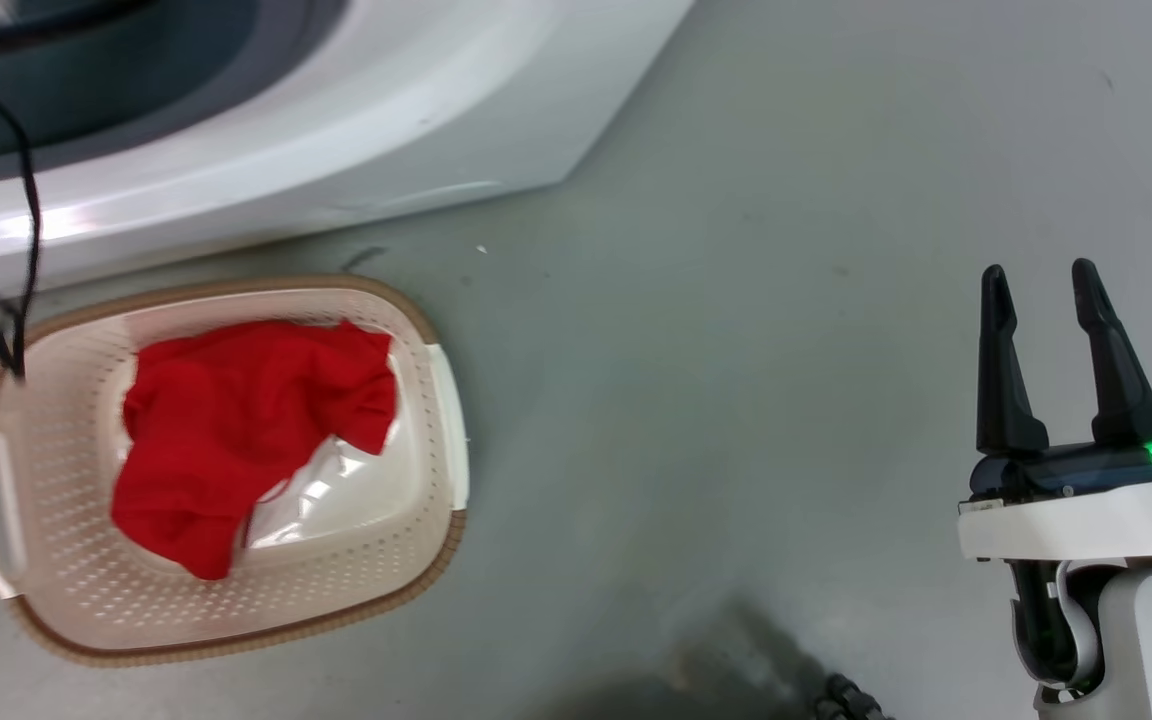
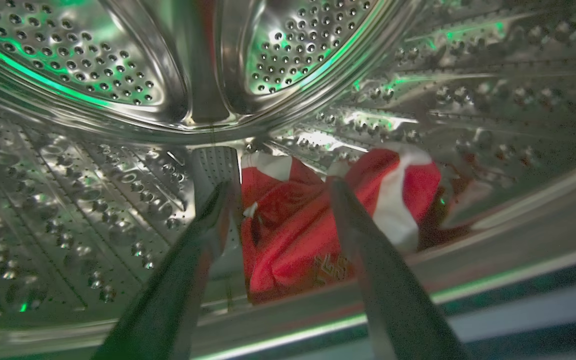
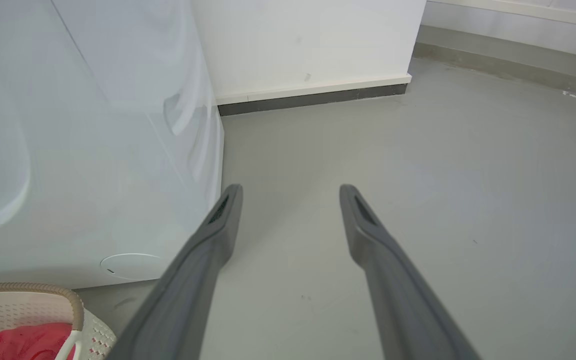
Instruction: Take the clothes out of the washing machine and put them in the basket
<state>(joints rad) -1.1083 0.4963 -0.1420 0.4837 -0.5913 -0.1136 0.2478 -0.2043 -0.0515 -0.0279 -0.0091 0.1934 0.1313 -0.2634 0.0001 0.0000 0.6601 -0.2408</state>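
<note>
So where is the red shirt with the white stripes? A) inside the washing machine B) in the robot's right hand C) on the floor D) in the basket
A: the striped shirt lies in the steel drum, just beyond the open left hand; the basket holds the plain red one.

Cream basket (image 1: 433, 520), brown rim, upright just in front of the white washer (image 1: 356, 120). Plain red garment (image 1: 236, 430) crumpled inside it, part of basket bottom bare. Red jersey (image 2: 288, 235), white bands, bunched low in washer's steel drum (image 2: 93, 200), near front lip.
</note>
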